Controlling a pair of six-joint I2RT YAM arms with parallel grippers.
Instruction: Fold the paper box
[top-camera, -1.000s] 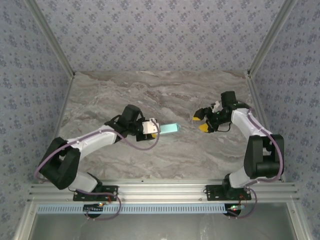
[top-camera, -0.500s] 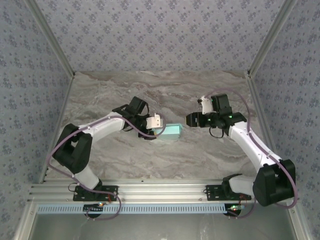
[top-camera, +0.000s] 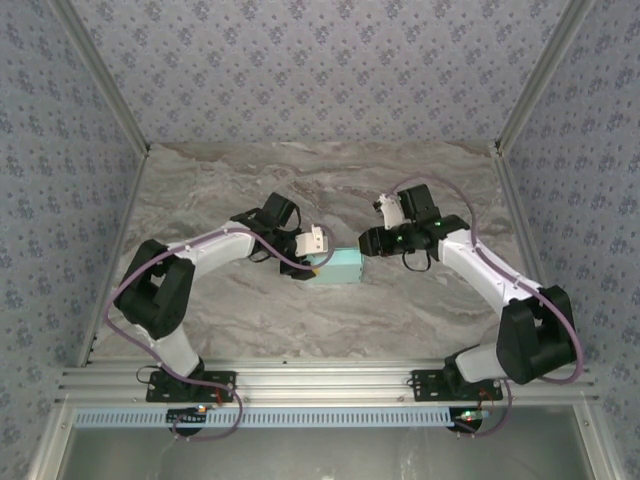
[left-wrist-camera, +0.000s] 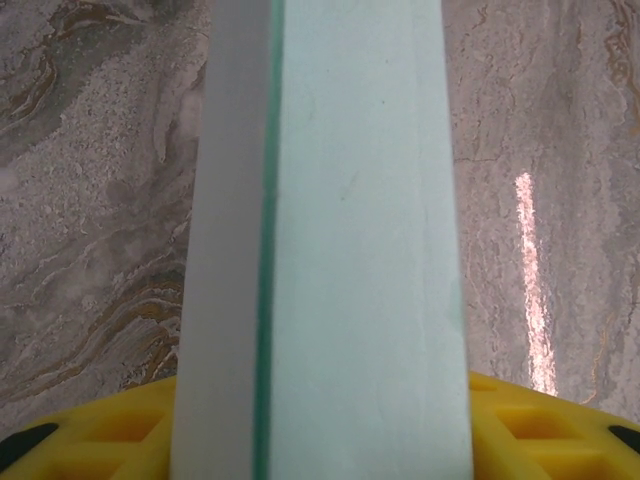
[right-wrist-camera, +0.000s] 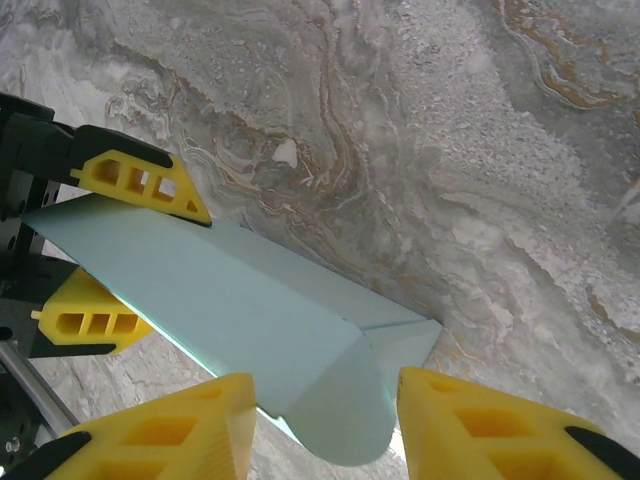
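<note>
- My left gripper (top-camera: 320, 260) is clamped on one end of the light turquoise thin-card paper box (top-camera: 345, 266), with a yellow finger (right-wrist-camera: 140, 178) on each side.
- The box sits near the middle of the grey marbled table top (top-camera: 420, 300); I cannot tell whether it rests on it.
- My right gripper (right-wrist-camera: 328, 390) is partly open, with the box's free end between its fingers.

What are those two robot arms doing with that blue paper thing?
They're folding a paper box. The left hand pinches one end of the light blue box over the marble table. The right hand is open, its yellow fingers either side of the box's other end, not squeezing yet.
</note>
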